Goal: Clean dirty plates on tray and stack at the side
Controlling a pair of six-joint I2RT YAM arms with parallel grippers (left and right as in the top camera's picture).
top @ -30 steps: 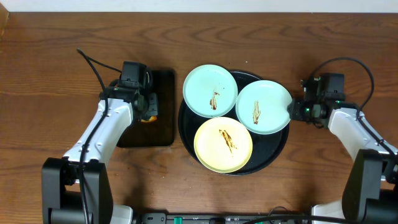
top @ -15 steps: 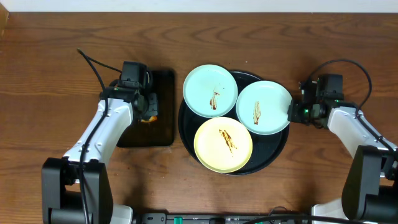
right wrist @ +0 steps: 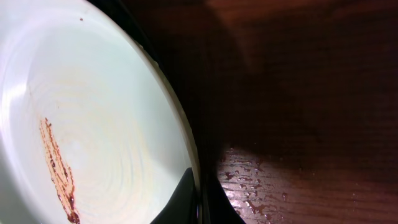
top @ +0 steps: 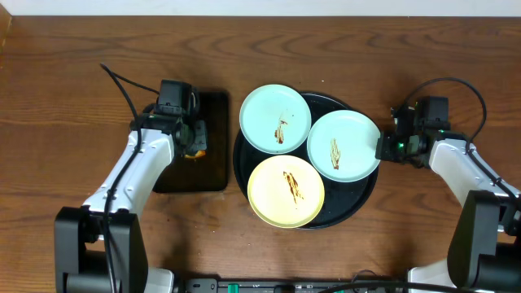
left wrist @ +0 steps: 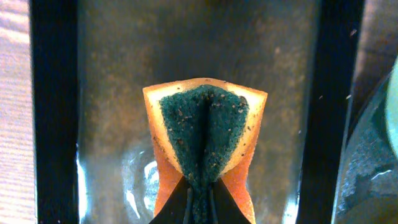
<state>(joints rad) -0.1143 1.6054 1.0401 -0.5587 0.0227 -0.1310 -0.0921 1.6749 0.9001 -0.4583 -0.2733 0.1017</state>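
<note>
On the large round glossy black tray point(top: 356, 198) lie one smooth pale blue plate point(top: 274, 119), a second pale blue plate point(top: 343, 146) and a pale yellow plate point(top: 286, 191), all with brown sauce streaks. The right gripper point(top: 384, 146) is closed on the rim of the second pale blue plate. The left gripper point(left wrist: 199, 200) squeezes a folded orange sponge point(left wrist: 205, 134) with a rough green face, over the wet small rectangular black tray point(top: 213, 167). The brown wooden table point(top: 81, 49) shows grain. Compared with a moment ago, the yellow plate and the held one have moved a little to the left.

You have small rectangular black tray point(top: 213, 159) left of centre on brown wooden table point(top: 65, 98). Tray floor looks wet and glossy. Sponge point(left wrist: 205, 134) over it, folded double: dark green scouring face pinched inward, orange foam outside. On your right side, water droplets point(right wrist: 249, 180) bead on wood.
</note>
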